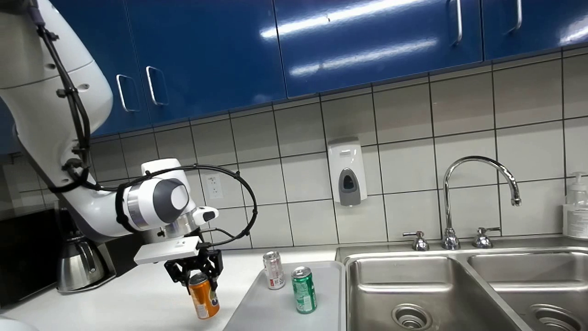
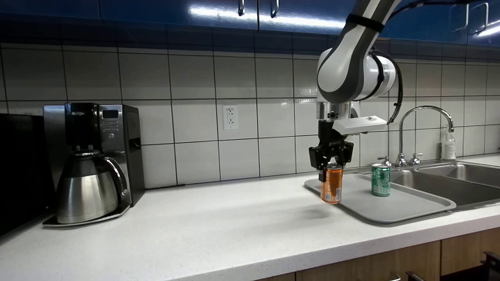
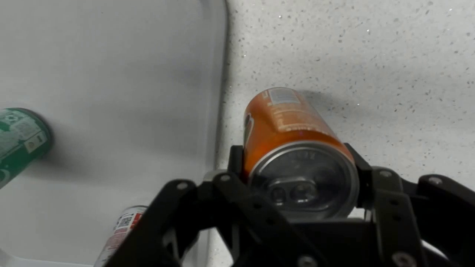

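One orange can [image 2: 332, 189], upright, is held by my gripper [image 1: 201, 285], fingers partly closed against both sides; it seems just clear of the counter [image 2: 218, 234], beside the grey tray [image 3: 111, 55]. I want light, even pressure and a level hold: thin walls could dent.

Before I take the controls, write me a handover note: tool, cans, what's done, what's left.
Tool: shut on the orange can, gripping it from both sides.
Orange can: above the counter, just outside the gray tray; in an exterior view a shadow apart from its base suggests it is lifted.
Green can and silver can: both upright on the tray.
Done: orange can gripped.
Left: orange can not yet released, and not on the tray like those two.
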